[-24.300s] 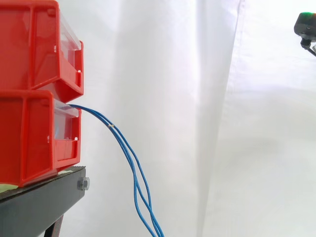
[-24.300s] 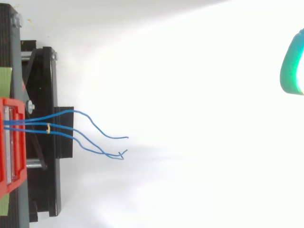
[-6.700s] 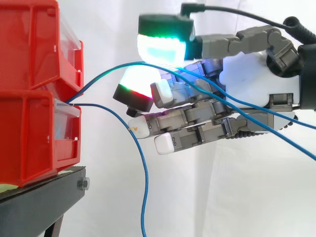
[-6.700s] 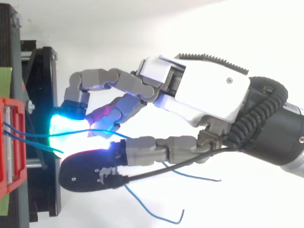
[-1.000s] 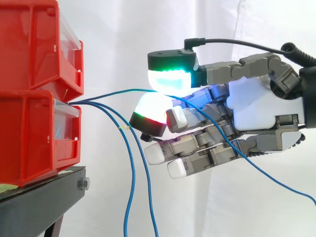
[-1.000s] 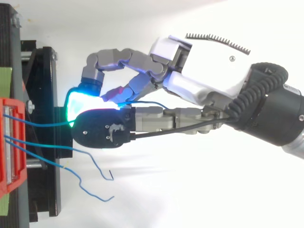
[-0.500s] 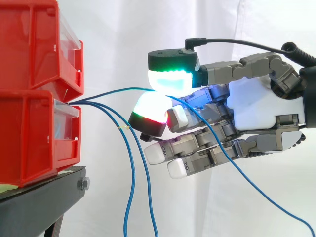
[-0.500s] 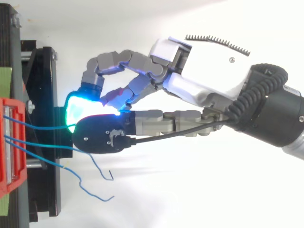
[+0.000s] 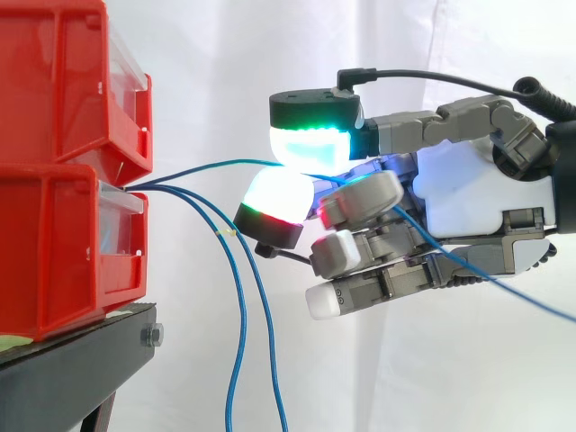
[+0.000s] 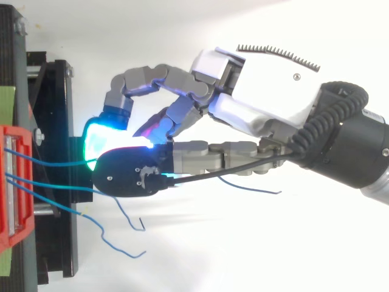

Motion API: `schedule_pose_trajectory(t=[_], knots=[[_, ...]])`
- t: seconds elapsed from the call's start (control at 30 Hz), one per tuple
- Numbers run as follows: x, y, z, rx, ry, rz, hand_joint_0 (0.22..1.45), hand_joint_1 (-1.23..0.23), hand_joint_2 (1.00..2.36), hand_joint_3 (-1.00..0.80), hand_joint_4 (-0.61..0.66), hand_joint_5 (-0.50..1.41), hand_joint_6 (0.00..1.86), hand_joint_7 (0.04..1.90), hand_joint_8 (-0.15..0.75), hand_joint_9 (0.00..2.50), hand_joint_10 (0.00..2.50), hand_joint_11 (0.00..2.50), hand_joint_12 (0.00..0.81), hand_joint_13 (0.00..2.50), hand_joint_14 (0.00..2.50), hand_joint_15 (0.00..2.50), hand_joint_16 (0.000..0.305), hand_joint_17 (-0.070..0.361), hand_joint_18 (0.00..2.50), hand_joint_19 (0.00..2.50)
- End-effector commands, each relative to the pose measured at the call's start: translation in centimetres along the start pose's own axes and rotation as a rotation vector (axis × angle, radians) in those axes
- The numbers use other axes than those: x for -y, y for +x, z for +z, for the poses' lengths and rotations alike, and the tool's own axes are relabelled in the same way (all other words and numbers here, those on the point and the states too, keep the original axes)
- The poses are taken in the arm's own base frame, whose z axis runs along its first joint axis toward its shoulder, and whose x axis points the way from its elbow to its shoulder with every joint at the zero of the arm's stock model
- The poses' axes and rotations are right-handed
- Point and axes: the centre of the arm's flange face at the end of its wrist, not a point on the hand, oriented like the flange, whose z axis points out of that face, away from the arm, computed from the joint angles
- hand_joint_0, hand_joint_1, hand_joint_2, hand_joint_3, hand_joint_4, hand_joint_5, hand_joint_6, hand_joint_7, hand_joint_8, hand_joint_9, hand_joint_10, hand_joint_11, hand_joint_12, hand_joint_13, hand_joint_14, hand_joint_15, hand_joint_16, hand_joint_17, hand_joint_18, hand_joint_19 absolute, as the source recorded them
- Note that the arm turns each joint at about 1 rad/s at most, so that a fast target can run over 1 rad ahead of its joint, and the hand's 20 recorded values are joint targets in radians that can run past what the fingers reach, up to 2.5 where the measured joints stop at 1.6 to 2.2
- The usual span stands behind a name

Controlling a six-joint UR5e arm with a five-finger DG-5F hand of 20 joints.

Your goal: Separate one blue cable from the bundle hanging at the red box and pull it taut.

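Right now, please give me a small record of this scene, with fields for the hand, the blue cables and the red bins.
hand: hand with curled fingers, shut on one cable between glowing pads
held cable: thin blue cable, nearly straight from the lower red plastic bin to the pads, tail trailing past the palm
loose cables: two other blue cables hang from the same bin, apart from the hand
support: black metal stand under the bins

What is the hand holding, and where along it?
One thin blue cable, pinched between the hand's glowing pads, partway along its length, free end trailing.
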Motion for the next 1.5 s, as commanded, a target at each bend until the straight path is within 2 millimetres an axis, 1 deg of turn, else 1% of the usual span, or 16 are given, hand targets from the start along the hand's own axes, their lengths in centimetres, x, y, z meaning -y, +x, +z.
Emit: schedule_pose_trajectory(t=[0.0, 0.1, 0.13, 0.17, 0.2, 0.23, 0.27, 0.3, 0.37, 0.4, 0.47, 0.53, 0.67, 0.9, 1.23, 1.47], knots=[[-0.01, 0.0, 0.01, 0.0, 0.0, 0.0, 0.77, -0.83, 1.02, -0.01, 0.18, -0.13, 0.73, 1.13, 0.246, 1.15, 0.58, 1.67, 0.279, 1.09, 0.01, 1.38, 0.028, 0.063, 0.71, 0.49], [0.08, 0.09, -0.07, -0.002, 0.002, -0.002, 0.77, -0.83, 1.02, -0.02, 0.18, -0.13, 0.72, 1.14, 0.246, 1.11, 0.8, 1.65, 0.274, 1.14, 0.01, 1.64, 0.03, 0.068, 0.76, 0.6], [0.06, 0.1, -0.05, -0.002, 0.001, -0.001, 0.77, -0.83, 1.02, -0.03, 0.18, -0.13, 0.72, 1.14, 0.242, 1.1, 0.86, 1.65, 0.275, 1.06, 0.33, 1.6, 0.031, 0.07, 0.79, 0.67], [-0.01, 0.11, -0.03, -0.002, 0.0, 0.0, 0.77, -0.83, 1.02, -0.03, 0.19, -0.13, 0.72, 1.14, 0.24, 1.09, 0.91, 1.63, 0.273, 0.97, 0.83, 1.53, 0.031, 0.07, 0.85, 0.82], [-0.01, 0.11, -0.03, -0.002, 0.0, 0.0, 0.77, -0.83, 1.02, -0.03, 0.19, -0.13, 0.72, 1.14, 0.24, 1.08, 0.92, 1.63, 0.28, 0.95, 0.89, 1.53, 0.03, 0.068, 0.87, 0.87], [-0.01, 0.0, 0.01, 0.0, 0.0, 0.0, 0.77, -0.83, 1.02, -0.04, 0.19, -0.13, 0.72, 1.14, 0.239, 1.08, 0.94, 1.63, 0.276, 0.88, 1.28, 1.47, 0.029, 0.065, 0.91, 1.01], [-0.01, 0.11, -0.03, -0.002, 0.0, 0.0, 0.77, -0.83, 1.02, -0.04, 0.19, -0.13, 0.72, 1.15, 0.24, 1.08, 0.96, 1.61, 0.279, 0.84, 1.5, 1.45, 0.027, 0.061, 0.94, 1.12], [-0.01, 0.11, -0.03, -0.002, 0.0, 0.0, 0.77, -0.83, 1.02, -0.04, 0.19, -0.13, 0.72, 1.15, 0.235, 1.07, 0.99, 1.6, 0.279, 0.81, 1.62, 1.45, 0.026, 0.059, 0.96, 1.19], [-0.01, 0.11, -0.03, -0.002, 0.0, 0.0, 0.77, -0.83, 1.02, -0.04, 0.19, -0.13, 0.71, 1.15, 0.239, 1.06, 1.04, 1.58, 0.29, 0.74, 1.97, 1.43, 0.022, 0.048, 1.04, 1.49], [-0.01, 0.11, -0.03, -0.002, 0.0, 0.0, 0.77, -0.83, 1.02, -0.04, 0.19, -0.13, 0.71, 1.15, 0.241, 1.06, 1.04, 1.58, 0.292, 0.74, 1.97, 1.44, 0.022, 0.049, 1.05, 1.51], [-0.01, 0.11, -0.03, -0.002, 0.0, 0.0, 0.77, -0.84, 1.02, -0.05, 0.2, -0.12, 0.71, 1.16, 0.241, 1.05, 1.09, 1.54, 0.292, 0.7, 2.18, 1.42, 0.02, 0.045, 1.12, 1.72], [-0.01, 0.11, -0.03, -0.002, 0.0, 0.0, 0.77, -0.84, 1.02, -0.05, 0.2, -0.12, 0.71, 1.16, 0.243, 1.05, 1.1, 1.53, 0.295, 0.68, 2.31, 1.41, 0.02, 0.044, 1.13, 1.78], [0.06, 0.1, -0.05, -0.002, 0.001, -0.001, 0.77, -0.84, 1.02, -0.06, 0.19, -0.12, 0.7, 1.17, 0.232, 1.04, 1.13, 1.53, 0.297, 0.66, 2.4, 1.44, 0.02, 0.045, 1.14, 1.83], [-0.04, 0.22, -0.04, -0.001, -0.003, 0.002, 0.75, -0.84, 1.02, -0.07, 0.2, -0.13, 0.71, 1.15, 0.232, 0.99, 1.39, 1.49, 0.301, 0.65, 2.46, 1.5, 0.02, 0.044, 1.14, 1.86], [0.03, 0.33, -0.1, -0.005, -0.002, 0.001, 0.73, -0.84, 1.02, -0.07, 0.22, -0.15, 0.72, 1.11, 0.235, 0.97, 1.43, 1.47, 0.302, 0.64, 2.47, 1.48, 0.022, 0.049, 1.14, 1.84], [-0.04, 0.36, -0.08, -0.006, -0.003, 0.002, 0.69, -0.85, 1.02, -0.14, 0.22, -0.16, 0.74, 1.07, 0.245, 0.96, 1.42, 1.47, 0.306, 0.64, 2.44, 1.48, 0.022, 0.05, 1.14, 1.82]])
